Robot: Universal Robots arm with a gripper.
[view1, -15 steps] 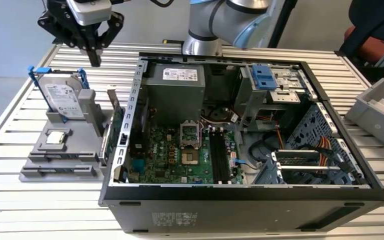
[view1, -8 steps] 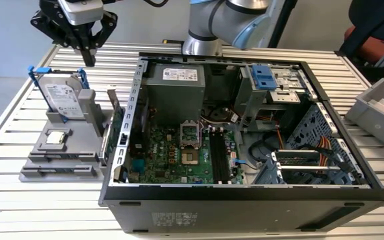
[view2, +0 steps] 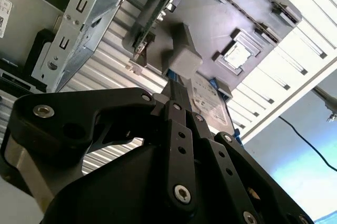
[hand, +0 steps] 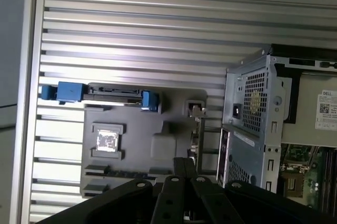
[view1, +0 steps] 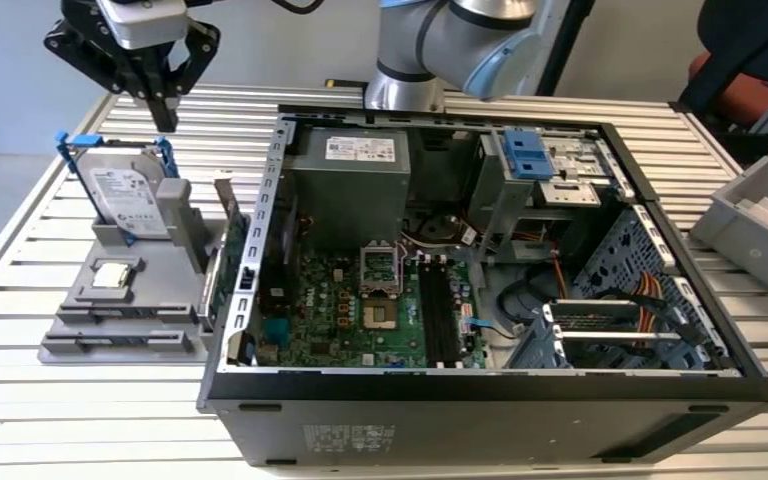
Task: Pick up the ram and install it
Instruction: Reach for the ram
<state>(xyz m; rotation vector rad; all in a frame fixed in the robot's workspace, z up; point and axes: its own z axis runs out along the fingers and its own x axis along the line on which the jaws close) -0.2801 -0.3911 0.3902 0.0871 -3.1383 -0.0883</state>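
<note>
1. The open computer case (view1: 491, 405) stands just beside the grey holder (view1: 57, 350).
2. The gripper (view1: 167, 118) hangs above the holder's hard drive (view1: 131, 195), its fingers (view2: 178, 95) pressed together and holding nothing.
3. The ram (view1: 120, 316) looks to lie in a holder slot beside the chip (view1: 115, 275), well apart from the fingers.

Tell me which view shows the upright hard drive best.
The exterior view: the hard drive shows its whole face, upright in the gray holder. The first wrist view gives its top edge; in the second wrist view the gripper hides part of it.
</note>
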